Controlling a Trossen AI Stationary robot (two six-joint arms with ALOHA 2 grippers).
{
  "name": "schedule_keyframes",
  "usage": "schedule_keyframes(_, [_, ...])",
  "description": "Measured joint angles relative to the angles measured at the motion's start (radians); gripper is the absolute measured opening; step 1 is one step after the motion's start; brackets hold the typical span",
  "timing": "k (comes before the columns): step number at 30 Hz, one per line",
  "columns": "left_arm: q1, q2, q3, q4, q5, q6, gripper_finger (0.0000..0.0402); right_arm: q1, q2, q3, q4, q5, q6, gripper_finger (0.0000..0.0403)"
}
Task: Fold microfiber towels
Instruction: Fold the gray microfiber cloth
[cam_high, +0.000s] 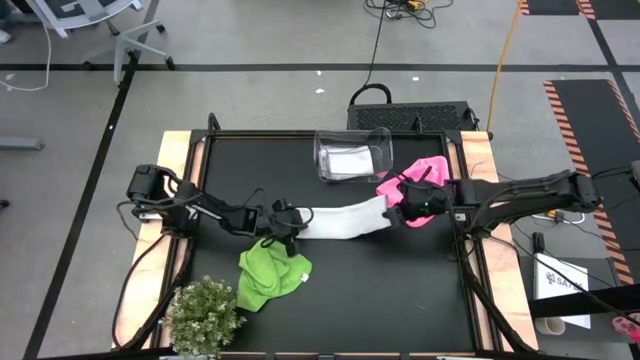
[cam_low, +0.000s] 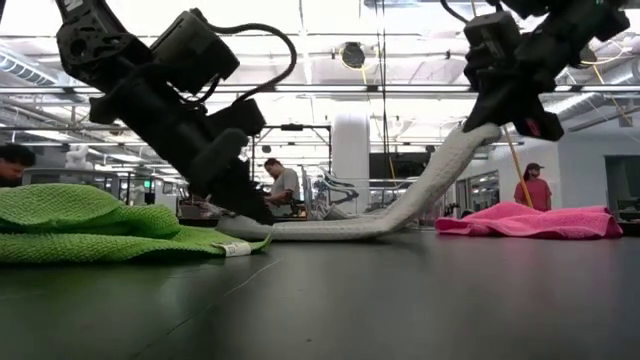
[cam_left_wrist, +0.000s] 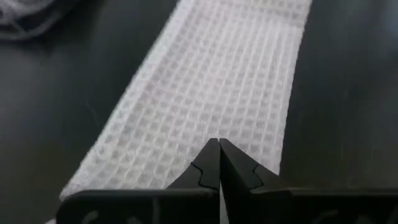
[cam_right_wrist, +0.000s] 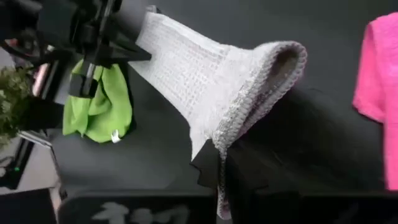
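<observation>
A white waffle-weave towel (cam_high: 345, 220), folded into a long strip, stretches between my two grippers at mid-table. My left gripper (cam_high: 289, 224) is shut at its left end, low on the table. My right gripper (cam_high: 397, 208) is shut on its right end, raised above the table (cam_low: 492, 128). A lime green towel (cam_high: 270, 275) lies crumpled on the table near the left gripper. A pink towel (cam_high: 420, 180) lies crumpled under and behind the right gripper. Another white towel (cam_high: 350, 160) lies inside the clear bin. My left gripper is shut on the strip's left end (cam_left_wrist: 214, 134), coming slanting down from the table's left, fingers along the strip. The fingers hide the exact place of contact. That end lies on the table (cam_low: 245, 226). My right gripper pinches the strip's right end (cam_right_wrist: 217, 146) between its two fingers, several layers at a folded edge. It comes from the table's right. That end is lifted clear; the strip sags down in a curve (cam_low: 420, 195) to the table.
A clear plastic bin (cam_high: 352, 153) stands at the table's far middle. A small bushy plant (cam_high: 205, 315) stands at the near left corner. Bare black tabletop (cam_high: 400, 290) lies at the near right. People show in the room beyond the table.
</observation>
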Motion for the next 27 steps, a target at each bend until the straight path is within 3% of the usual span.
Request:
schedule_keyframes(14, [-0.007,0.173,0.225,-0.044,-0.005,0.068,0.0002,0.003,-0.013,0.076,-0.199,-0.002,-0.028,0.0000])
schedule_keyframes(22, [0.002,0.170,0.330,-0.166,-0.046,0.207,0.0002,0.006,-0.037,0.215,-0.461,0.026,-0.028,0.0000])
schedule_keyframes(27, [0.015,0.166,0.344,-0.167,-0.047,0.194,0.0005,0.006,-0.028,0.235,-0.497,0.028,-0.028,0.0000])
